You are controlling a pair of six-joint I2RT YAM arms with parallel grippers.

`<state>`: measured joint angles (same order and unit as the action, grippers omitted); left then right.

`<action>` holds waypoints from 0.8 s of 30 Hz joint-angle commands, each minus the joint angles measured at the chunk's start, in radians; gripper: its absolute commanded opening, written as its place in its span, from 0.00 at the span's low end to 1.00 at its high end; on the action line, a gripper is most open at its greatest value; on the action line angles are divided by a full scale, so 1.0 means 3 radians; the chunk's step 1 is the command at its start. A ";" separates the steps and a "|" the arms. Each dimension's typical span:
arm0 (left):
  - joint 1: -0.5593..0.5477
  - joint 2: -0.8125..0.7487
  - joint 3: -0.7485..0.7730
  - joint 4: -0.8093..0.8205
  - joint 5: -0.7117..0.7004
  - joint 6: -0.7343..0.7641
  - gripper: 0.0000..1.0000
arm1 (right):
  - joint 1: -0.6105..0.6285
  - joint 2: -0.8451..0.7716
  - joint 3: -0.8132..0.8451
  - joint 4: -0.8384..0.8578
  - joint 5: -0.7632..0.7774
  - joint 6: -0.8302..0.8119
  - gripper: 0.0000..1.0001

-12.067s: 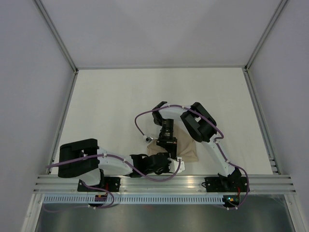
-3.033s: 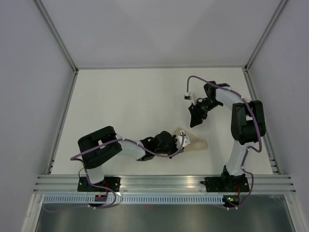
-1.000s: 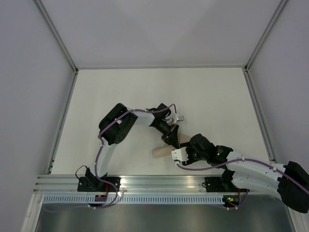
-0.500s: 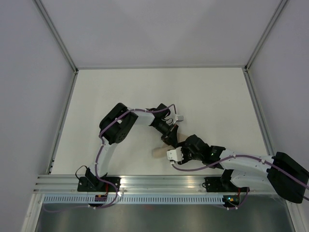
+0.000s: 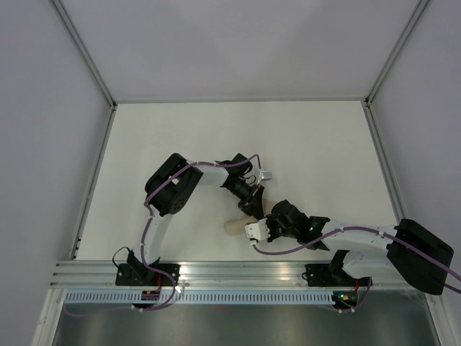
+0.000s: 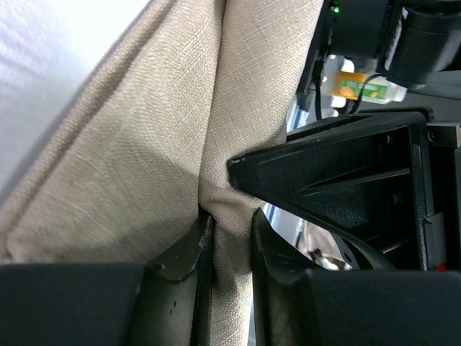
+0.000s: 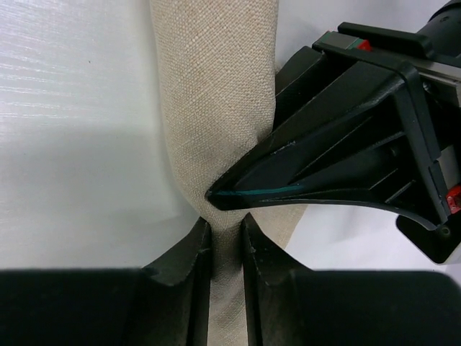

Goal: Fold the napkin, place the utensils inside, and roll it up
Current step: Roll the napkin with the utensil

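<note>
The table (image 5: 180, 137) is white and matte. On it, near the front edge and about midway across, lies the beige napkin (image 5: 235, 226), rolled into a slim tube.

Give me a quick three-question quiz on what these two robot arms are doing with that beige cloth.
1. True or false: the napkin lies spread out flat as an open square.
2. How many grippers are pinching the napkin? A) none B) one C) two
3. Seen from above, which grips the napkin farther from the arms' bases: the left gripper or the right gripper?
Key: 1 false, it is gathered into a slim roll. 2 C, each wrist view shows cloth caught in that gripper. 3 the left gripper.
</note>
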<state>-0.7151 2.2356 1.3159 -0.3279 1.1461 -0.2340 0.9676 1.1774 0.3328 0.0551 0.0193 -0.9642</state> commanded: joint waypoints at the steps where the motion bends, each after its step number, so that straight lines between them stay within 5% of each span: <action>1: 0.0143 -0.0307 -0.0168 -0.0048 -0.0788 -0.0227 0.16 | -0.0004 0.0089 0.0097 -0.0521 -0.0049 0.0130 0.19; 4: 0.0271 -0.0503 -0.0214 0.0121 -0.0977 -0.0426 0.24 | -0.0009 0.0140 0.0158 -0.0644 -0.0181 0.0177 0.19; 5: 0.0312 -0.0604 -0.0219 0.0142 -0.1043 -0.0538 0.37 | -0.0009 0.0161 0.0174 -0.0695 -0.0202 0.0187 0.19; 9: 0.0496 -0.0927 -0.0321 0.0305 -0.1335 -0.0687 0.46 | -0.0030 0.0247 0.0306 -0.0888 -0.0325 0.0218 0.18; 10: 0.0558 -0.0978 -0.0347 0.0386 -0.1371 -0.0708 0.58 | -0.0060 0.0268 0.0327 -0.0920 -0.0340 0.0212 0.18; 12: 0.0619 -0.1086 -0.0357 0.0377 -0.1412 -0.0739 0.65 | -0.0076 0.0339 0.0393 -0.1012 -0.0361 0.0202 0.18; 17: 0.0762 -0.1571 -0.0571 0.0428 -0.2198 -0.0733 0.63 | -0.0239 0.0533 0.0649 -0.1379 -0.0712 0.0161 0.18; 24: 0.1090 -0.3215 -0.1241 0.0975 -0.3787 -0.0800 0.63 | -0.0591 0.1080 0.1287 -0.1942 -0.1208 -0.0012 0.18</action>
<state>-0.4091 1.4754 0.9951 -0.1505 0.3077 -0.4206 0.8265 1.4067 0.6724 -0.3408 -0.2066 -0.9493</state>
